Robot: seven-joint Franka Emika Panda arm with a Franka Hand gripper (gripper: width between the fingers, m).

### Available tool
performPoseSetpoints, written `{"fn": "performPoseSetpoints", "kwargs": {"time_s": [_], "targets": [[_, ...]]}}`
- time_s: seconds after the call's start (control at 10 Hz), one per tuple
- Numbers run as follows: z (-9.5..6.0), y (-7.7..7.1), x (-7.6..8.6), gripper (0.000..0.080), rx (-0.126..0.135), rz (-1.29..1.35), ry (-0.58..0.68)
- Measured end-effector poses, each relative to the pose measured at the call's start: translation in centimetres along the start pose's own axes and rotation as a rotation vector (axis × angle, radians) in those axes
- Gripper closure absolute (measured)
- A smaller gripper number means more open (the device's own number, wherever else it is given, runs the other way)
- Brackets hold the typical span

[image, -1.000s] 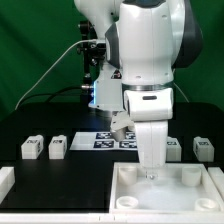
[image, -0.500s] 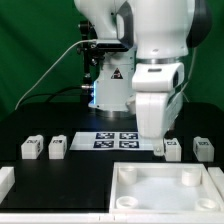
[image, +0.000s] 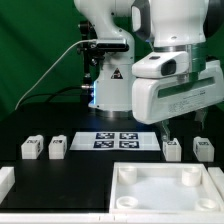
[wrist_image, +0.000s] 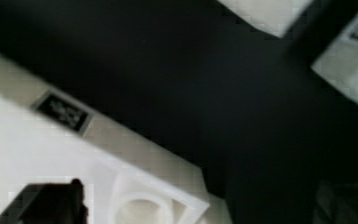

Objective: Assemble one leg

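Observation:
Four legs, small white blocks with tags, stand in a row on the black table: two at the exterior view's left (image: pixel 31 148) (image: pixel 58 147) and two at its right (image: pixel 171 149) (image: pixel 203 149). My gripper (image: pixel 181 124) hangs tilted just above the two right legs and touches neither. In the wrist view the gripper (wrist_image: pixel 197 205) is open and empty, with two dark fingers (wrist_image: pixel 51 204) at the frame edge. The large white tray-like piece (image: pixel 150 196) lies at the front; its tagged rim and a round corner socket (wrist_image: pixel 140 208) show below the jaws.
The marker board (image: pixel 117 139) lies flat at the middle back in front of the robot base. Another white part (image: pixel 5 180) sits at the front of the exterior view's left edge. Blurred white shapes (wrist_image: pixel 357 50) show across the dark table in the wrist view.
The gripper has lifted up out of the tray-like piece, swung toward the exterior view's right and tilted. The legs and the tray have not moved.

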State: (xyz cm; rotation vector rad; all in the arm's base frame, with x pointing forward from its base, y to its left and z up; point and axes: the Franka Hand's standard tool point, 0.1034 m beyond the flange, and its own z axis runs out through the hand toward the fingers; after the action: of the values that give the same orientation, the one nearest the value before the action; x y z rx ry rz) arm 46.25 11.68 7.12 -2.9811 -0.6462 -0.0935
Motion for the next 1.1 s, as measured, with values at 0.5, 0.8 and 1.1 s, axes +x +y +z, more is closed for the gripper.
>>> {"fn": "performPoseSetpoints", "kwargs": {"time_s": [0.5, 0.8, 1.1], "targets": [[1.8, -6.3, -1.1, 0.0150, 0.028, 0.406, -0.053], [2.0, -6.4, -2.9, 0.0150, 0.060, 0.471, -0.267], [3.6, -8.8, -4.7, 0.0150, 0.094, 0.493, -0.601]]}}
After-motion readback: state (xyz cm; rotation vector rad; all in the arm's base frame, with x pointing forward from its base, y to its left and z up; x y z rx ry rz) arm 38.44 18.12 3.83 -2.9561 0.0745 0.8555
